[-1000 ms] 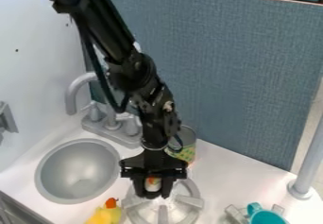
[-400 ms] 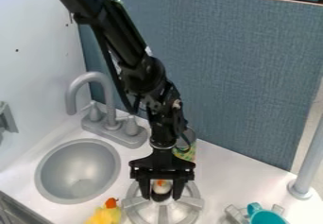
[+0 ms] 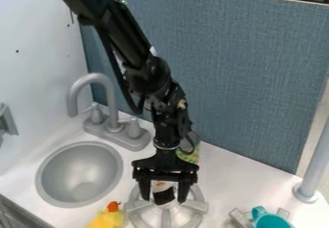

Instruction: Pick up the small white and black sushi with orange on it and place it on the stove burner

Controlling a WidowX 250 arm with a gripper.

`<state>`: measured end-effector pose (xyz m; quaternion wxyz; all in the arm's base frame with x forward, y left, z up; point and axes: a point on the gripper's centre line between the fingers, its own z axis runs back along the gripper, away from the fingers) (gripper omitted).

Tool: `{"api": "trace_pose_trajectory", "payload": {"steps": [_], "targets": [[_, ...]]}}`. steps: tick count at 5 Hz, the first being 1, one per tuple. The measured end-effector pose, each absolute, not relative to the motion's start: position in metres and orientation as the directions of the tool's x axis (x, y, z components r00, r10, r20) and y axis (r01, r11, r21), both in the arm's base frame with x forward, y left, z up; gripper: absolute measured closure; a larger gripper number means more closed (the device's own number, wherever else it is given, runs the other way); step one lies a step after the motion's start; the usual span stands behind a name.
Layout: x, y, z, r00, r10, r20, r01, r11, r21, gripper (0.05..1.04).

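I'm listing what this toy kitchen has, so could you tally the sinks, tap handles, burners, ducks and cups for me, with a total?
Sinks: 1
Tap handles: 2
Burners: 2
Ducks: 1
Cups: 1
Total: 7

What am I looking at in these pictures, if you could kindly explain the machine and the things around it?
The black machine is a robot arm, ending in a two-part gripper. A fixed camera looks down at a slant on a toy kitchen.

At the gripper is a small white and dark object, over the round grey stove burner. Whether it is firmly held, I cannot tell.

To the left in the picture are a grey sink and its faucet; near the bottom edge, a yellow toy with an orange top. A teal cup is at lower right, and a patterned container stands partly hidden behind the arm.
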<state>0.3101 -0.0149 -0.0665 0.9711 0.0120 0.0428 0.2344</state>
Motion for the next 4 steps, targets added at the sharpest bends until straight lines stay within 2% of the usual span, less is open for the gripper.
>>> {"api": "trace_pose_trajectory", "payload": {"steps": [1,2,3,4], "targets": [[0.306,-0.011,-0.066,0.893,0.443,-0.078,-0.439,0.896,0.068,0.081],[0.295,-0.016,-0.035,0.906,0.420,-0.049,-0.413,0.903,0.117,0.081],[0.269,-0.038,-0.013,0.933,0.353,-0.070,-0.336,0.924,0.185,0.081],[0.241,-0.043,0.003,0.940,0.330,-0.091,-0.308,0.931,0.196,0.081]]}}
